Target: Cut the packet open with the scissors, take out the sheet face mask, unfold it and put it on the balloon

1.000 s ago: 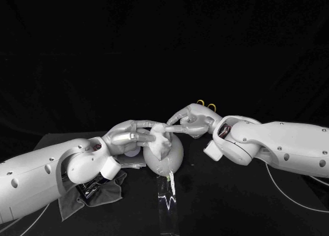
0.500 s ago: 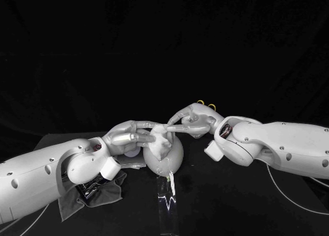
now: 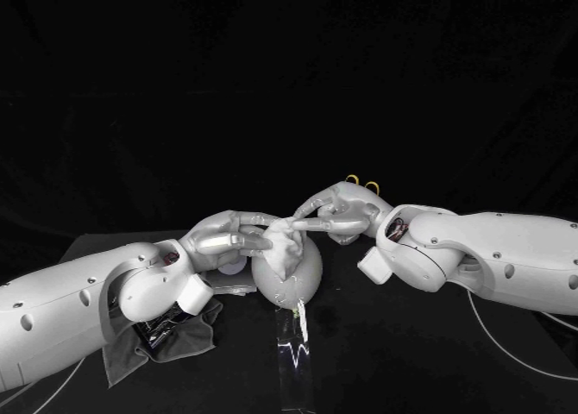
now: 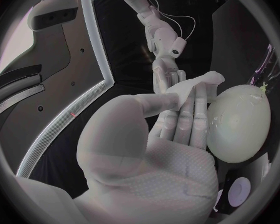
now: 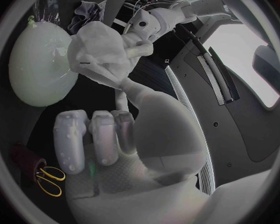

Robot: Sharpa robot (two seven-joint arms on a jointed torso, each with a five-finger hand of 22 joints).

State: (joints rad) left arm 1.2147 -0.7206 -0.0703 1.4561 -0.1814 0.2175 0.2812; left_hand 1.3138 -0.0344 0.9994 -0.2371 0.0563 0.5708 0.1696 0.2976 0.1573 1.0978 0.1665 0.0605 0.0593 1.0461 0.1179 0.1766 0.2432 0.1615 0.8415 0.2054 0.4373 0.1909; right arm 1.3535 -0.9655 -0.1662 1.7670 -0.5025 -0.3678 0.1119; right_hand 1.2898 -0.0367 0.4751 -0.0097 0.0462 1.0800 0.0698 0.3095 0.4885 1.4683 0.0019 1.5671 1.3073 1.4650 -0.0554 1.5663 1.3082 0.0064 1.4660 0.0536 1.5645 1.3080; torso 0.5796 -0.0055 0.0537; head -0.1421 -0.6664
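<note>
The sheet mask (image 3: 284, 244) is held bunched in the air above the balloon (image 3: 289, 278); the left hand (image 3: 224, 242) pinches it between thumb and fingers (image 4: 189, 122); the right hand (image 3: 342, 211) reaches it from the balloon's other side, grip unclear; probably wet, limp and easily torn; hold it by opposite edges.
</note>
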